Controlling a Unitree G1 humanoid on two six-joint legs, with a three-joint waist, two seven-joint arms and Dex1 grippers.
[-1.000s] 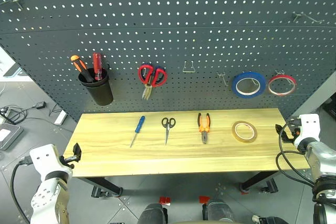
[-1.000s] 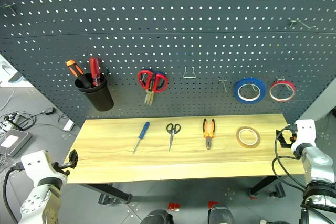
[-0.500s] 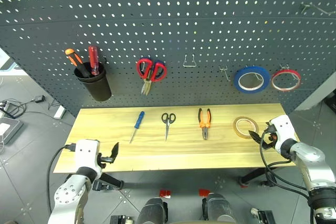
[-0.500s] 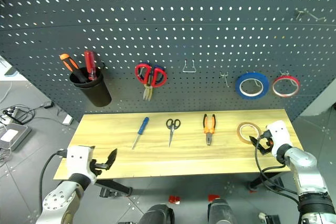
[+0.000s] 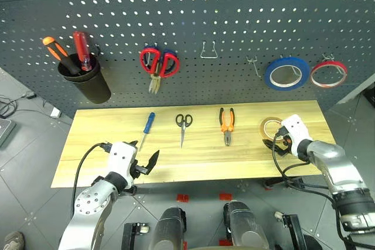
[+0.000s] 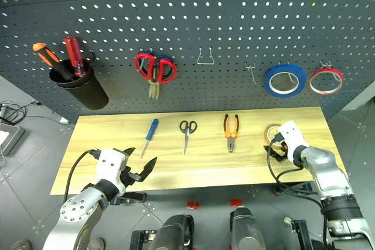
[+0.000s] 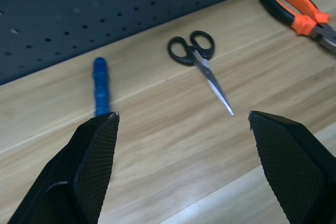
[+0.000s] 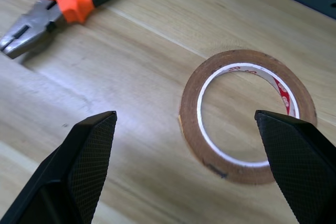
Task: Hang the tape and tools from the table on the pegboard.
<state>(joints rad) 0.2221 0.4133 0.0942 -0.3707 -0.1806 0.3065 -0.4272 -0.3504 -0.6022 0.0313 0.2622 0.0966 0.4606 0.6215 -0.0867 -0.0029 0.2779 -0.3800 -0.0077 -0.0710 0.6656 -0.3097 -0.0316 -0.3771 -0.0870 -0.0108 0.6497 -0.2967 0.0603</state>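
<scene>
Done: 0 of 4 hung.
On worktop [image 5: 117, 165]: screwdriver [image 5: 146, 128], scissors [image 5: 183, 123], pliers [image 5: 227, 125], tape [image 8: 247, 113].
Hands: left hand [image 7: 181, 116] and right hand [image 8: 184, 116] spread, empty (right over tape).
Pegboard [image 5: 193, 27]: awaiting all 4.

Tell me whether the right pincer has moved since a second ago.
Yes. The right pincer came in from beyond the light wooden table's right end, now open at the yellowish-tan tape ring.

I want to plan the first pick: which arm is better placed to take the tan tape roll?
The right gripper: it hangs open right beside the tan tape roll, while the left gripper is far across the table.
</scene>
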